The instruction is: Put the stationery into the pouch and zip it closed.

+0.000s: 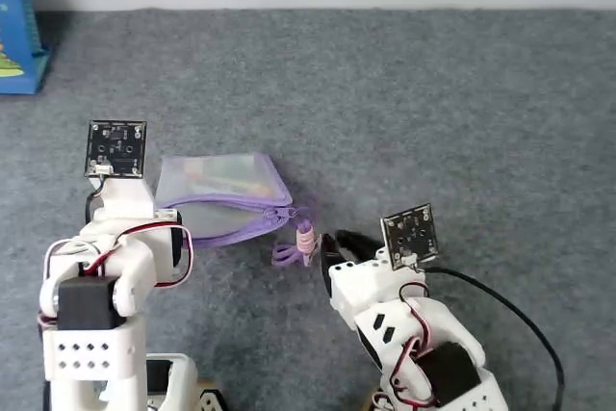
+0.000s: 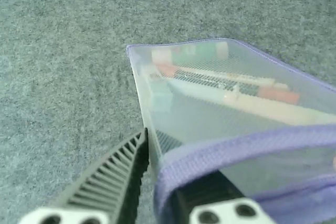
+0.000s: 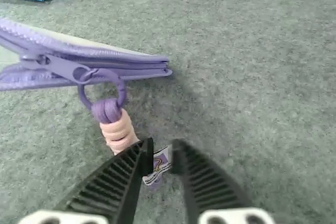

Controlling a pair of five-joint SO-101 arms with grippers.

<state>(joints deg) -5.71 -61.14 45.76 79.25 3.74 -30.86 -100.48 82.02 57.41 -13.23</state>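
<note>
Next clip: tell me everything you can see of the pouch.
The pouch is a flat, translucent plastic bag with purple fabric trim, lying on the grey table with coloured stationery showing through. Its zipper is closed only from the slider to one end; the rest gapes. The left end effector clamps one corner; the right end effector is slightly open at the pull cord.

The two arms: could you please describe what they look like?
The left arm and right arm have white shells, black motors and red, black and white wires. Each wrist carries a square black camera board. The jaws are black and ribbed. A black cable trails from the right arm.
</note>
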